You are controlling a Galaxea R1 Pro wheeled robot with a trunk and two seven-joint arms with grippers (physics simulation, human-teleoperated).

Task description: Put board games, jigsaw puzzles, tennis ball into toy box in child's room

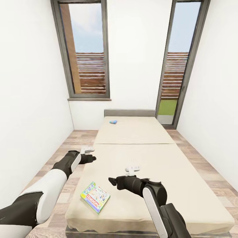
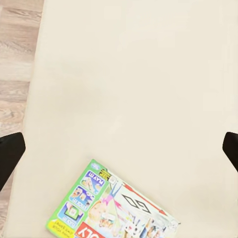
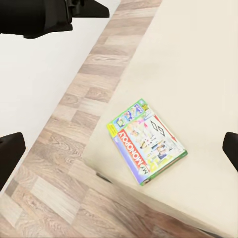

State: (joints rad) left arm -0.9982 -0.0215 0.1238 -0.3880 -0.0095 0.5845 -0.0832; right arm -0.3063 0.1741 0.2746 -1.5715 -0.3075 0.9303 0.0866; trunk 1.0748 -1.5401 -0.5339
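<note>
Green-edged game box (image 2: 111, 210), fully in view

A green-edged Monopoly box (image 3: 147, 141) lies flat near the corner of the cream bed (image 3: 198, 74), angled toward four o'clock. Wood-plank floor (image 3: 59, 183) runs beside it. A black arm (image 3: 47, 15) crosses at eleven o'clock.

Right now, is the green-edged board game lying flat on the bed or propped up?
Flat. The green-edged board game lies face up on the bed near its corner, its whole printed lid showing, with neither hand touching it.
</note>
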